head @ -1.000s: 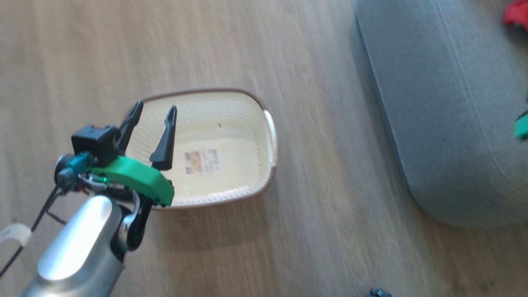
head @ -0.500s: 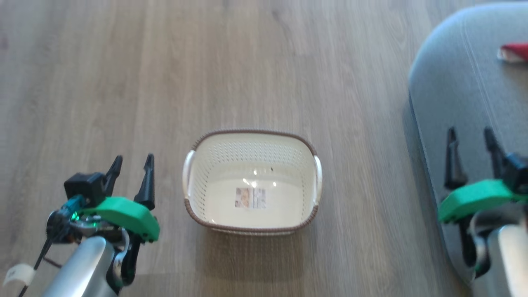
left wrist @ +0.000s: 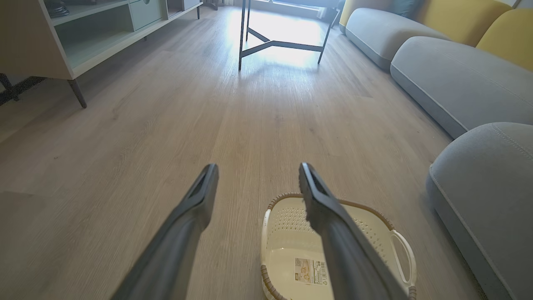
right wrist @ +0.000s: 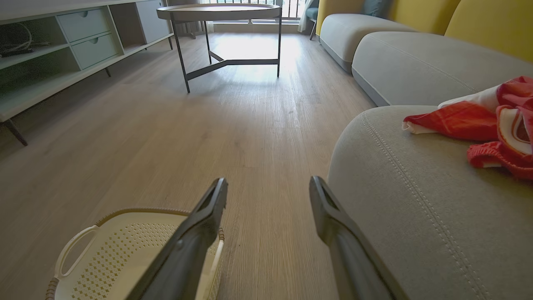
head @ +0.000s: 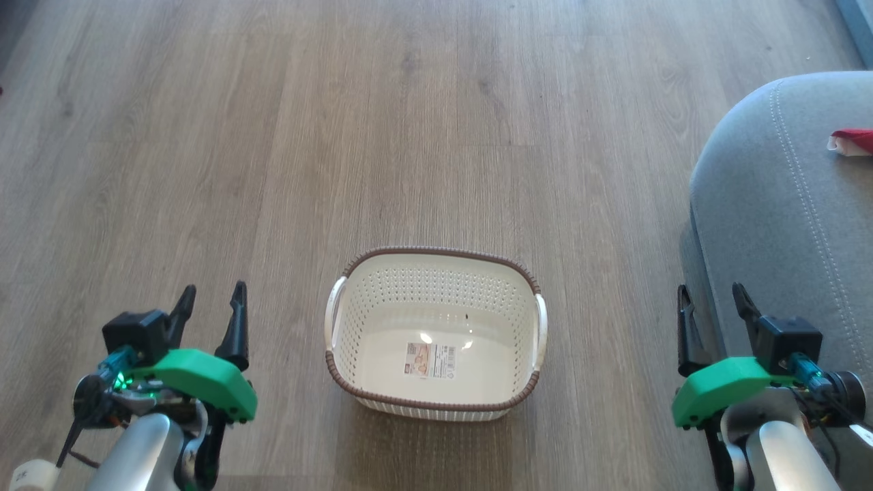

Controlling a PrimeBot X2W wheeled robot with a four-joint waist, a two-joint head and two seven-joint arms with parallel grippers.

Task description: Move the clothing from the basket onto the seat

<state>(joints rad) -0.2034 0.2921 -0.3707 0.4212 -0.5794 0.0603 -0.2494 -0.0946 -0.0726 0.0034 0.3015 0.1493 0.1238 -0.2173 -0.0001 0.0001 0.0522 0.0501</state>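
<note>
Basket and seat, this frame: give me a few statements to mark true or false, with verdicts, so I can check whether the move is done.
1. The basket holds no clothing, just a label sticker on its bottom. True.
2. The clothing lies on the floor beside the basket. False: the red and white clothing lies on the grey seat.
3. The left gripper and the right gripper are both open and empty. True.
4. The basket is tipped on its side. False: it stands upright on the wooden floor, opening upward.
5. The left gripper is inside the basket. False: it is off to the basket's left, apart from it.
</note>
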